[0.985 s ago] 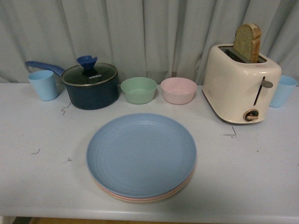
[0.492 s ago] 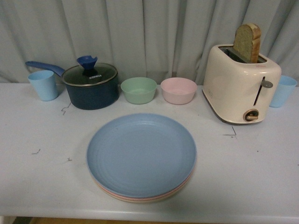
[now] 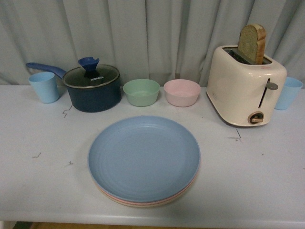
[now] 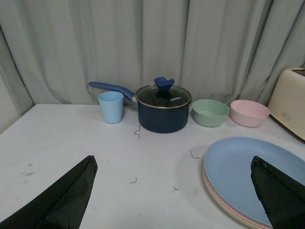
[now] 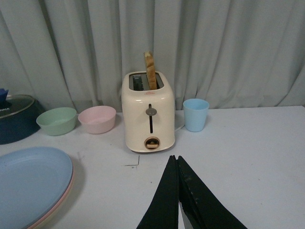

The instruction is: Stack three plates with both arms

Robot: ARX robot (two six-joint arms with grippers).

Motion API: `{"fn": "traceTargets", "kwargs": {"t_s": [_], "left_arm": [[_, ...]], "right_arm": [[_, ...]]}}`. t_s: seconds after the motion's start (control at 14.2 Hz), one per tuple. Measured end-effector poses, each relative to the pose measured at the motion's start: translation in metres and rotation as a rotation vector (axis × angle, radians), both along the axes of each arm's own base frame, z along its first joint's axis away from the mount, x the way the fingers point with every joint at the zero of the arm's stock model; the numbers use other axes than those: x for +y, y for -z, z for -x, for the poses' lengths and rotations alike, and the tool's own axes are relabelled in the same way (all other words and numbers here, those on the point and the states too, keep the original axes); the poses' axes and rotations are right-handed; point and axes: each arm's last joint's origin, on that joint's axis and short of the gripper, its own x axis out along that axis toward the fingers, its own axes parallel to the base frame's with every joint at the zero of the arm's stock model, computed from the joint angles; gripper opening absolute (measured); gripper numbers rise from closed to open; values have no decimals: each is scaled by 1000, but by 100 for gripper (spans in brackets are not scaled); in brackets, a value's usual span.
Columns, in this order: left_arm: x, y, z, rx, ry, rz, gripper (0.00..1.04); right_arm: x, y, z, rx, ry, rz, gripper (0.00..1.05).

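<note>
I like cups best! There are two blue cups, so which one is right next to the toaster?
The blue cup at the table's right end, just beside the toaster. The other blue cup stands far left, by the pot.

- A light blue plate (image 3: 144, 157) lies at the lower centre of a pale table (image 3: 43, 181), topping a stack; thin pink and cream rims peek out beneath its lower edge.
- Above it, at centre, a green bowl (image 3: 141, 91) and a pink bowl (image 3: 182, 92) sit side by side.
- At upper left, a dark blue lidded pot (image 3: 92, 86), with a blue cup (image 3: 44, 87) beside it.
- At upper right, a cream toaster (image 3: 245, 89) holds a bread slice (image 3: 252, 43); another blue cup (image 3: 288, 93) stands beside it.
- Grey curtains (image 3: 152, 33) fill the background.
</note>
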Motion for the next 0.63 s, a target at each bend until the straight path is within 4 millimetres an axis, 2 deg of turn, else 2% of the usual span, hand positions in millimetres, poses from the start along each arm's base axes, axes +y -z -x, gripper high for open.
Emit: {"fn": "traceTargets", "kwargs": {"t_s": [0.28, 0.35, 0.42, 0.63], "left_arm": [[0, 0, 0, 0, 0, 0, 98], [0, 0, 0, 0, 0, 0, 98], [0, 0, 0, 0, -1, 0, 98], [0, 0, 0, -1, 0, 0, 98]], "right_arm": [[0, 1, 10, 0, 0, 0, 2], [0, 6, 15, 48, -1, 0, 2], [0, 4, 20, 11, -3, 0, 2], [0, 4, 20, 13, -3, 0, 2]]}}
